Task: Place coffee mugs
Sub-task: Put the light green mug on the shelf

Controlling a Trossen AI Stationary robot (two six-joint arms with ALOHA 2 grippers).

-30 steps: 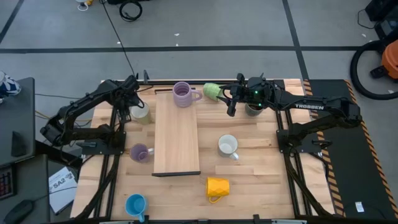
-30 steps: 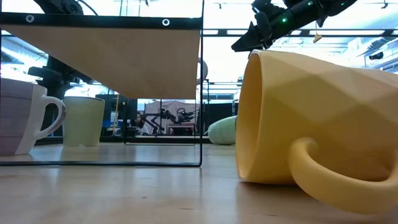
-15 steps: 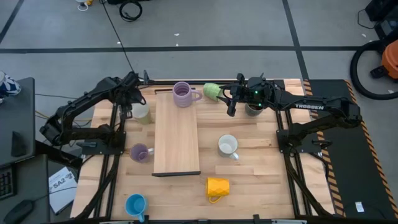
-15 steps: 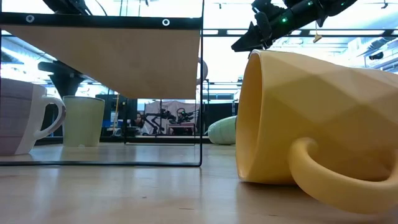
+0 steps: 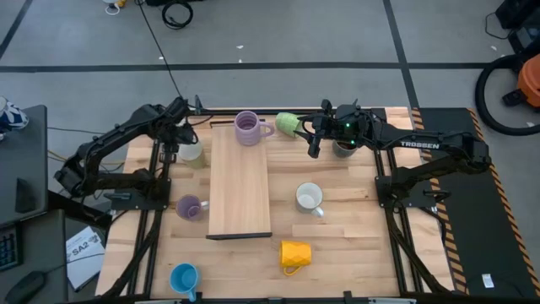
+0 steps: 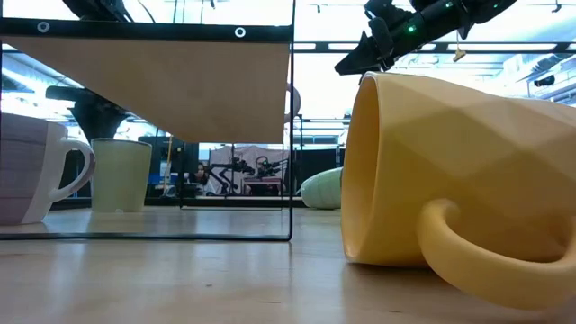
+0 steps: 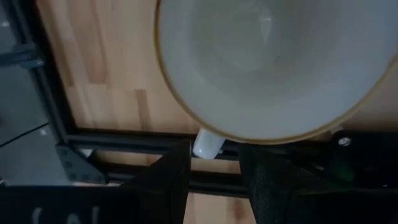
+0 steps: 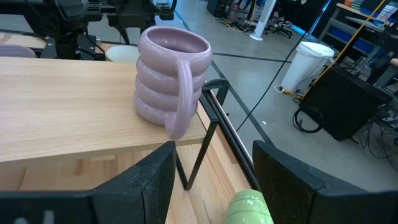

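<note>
We look down on a wooden table (image 5: 354,245) with a raised wooden board (image 5: 240,190) at centre and scattered coffee mugs.

Upper left, the left gripper (image 5: 179,139) hangs open above a white mug (image 5: 191,152). Upper centre, a ribbed lavender mug (image 5: 247,127) stands on the board; the right gripper (image 5: 313,139), jaws apart, empty, hovers beside a tipped green mug (image 5: 288,123). A yellow mug (image 5: 295,253) lies at lower centre.

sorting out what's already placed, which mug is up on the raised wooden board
The ribbed lavender mug: it alone stands upright on the far end of the wooden board. The other lavender mug sits on the table beside it.
</note>
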